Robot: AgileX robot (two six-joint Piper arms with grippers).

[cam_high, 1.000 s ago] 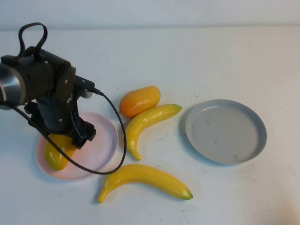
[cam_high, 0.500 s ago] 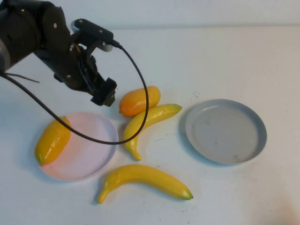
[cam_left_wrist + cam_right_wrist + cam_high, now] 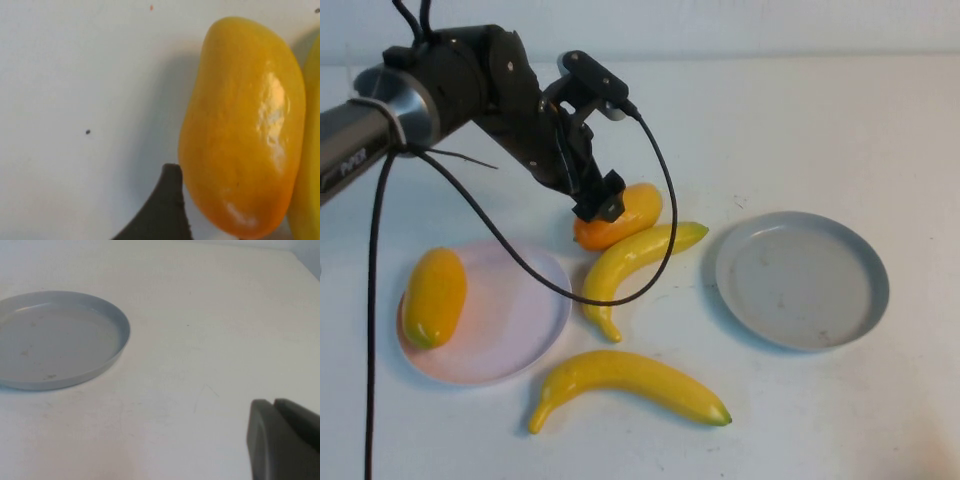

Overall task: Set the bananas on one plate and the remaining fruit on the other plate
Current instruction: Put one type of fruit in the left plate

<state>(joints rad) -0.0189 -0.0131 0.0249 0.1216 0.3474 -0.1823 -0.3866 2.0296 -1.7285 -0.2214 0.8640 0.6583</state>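
My left gripper [image 3: 603, 206] is open and hangs just over the near-left end of the orange-yellow mango [image 3: 620, 214], which lies on the table. In the left wrist view one dark fingertip [image 3: 170, 200] is beside the mango [image 3: 242, 130]; the other is out of view. The yellow mango [image 3: 435, 297] lies on the left side of the pink plate [image 3: 515, 320]. One banana [image 3: 632, 260] lies against the orange mango, the other banana [image 3: 630, 383] lies nearer the front. The grey-blue plate [image 3: 802, 280] holds nothing and also shows in the right wrist view [image 3: 55, 340]. My right gripper [image 3: 274, 405] is shut, off to that plate's side.
A black cable [image 3: 650, 200] loops from the left wrist down over the upper banana and the pink plate's rim. The white table [image 3: 800, 130] stretches open at the back right.
My left gripper rose from the pink plate, leaving the yellow mango there, and swung right and back to the orange mango. The right arm has not visibly moved.
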